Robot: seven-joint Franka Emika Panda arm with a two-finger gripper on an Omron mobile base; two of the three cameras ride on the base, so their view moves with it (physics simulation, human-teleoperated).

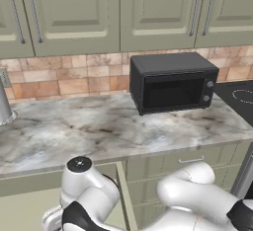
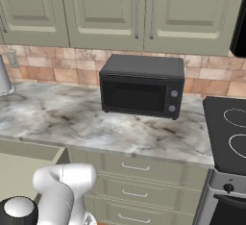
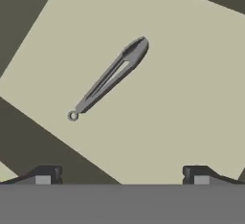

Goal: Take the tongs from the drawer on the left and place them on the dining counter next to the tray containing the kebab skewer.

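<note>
The tongs [image 3: 110, 77] are slim grey metal with a small ring at one end. They lie flat and diagonal on the pale beige floor of the open drawer [image 3: 186, 84]. My gripper [image 3: 122, 174] hovers above them, open, its two dark fingertips [image 3: 45, 175] far apart with nothing between them. The tongs sit a little left of the gripper's centre line. In the left base view the drawer's pale inside [image 1: 29, 210] shows at the lower left, under my bent arm. The dining counter, the tray and the kebab skewer are out of view.
A black microwave [image 1: 173, 82] stands on the marble wall counter [image 1: 74, 131], with green cabinets above. A black stove [image 2: 230, 132] is at the right, closed green drawers [image 2: 134, 167] lie below the counter, and a grey metal cylinder [image 1: 4, 106] stands far left.
</note>
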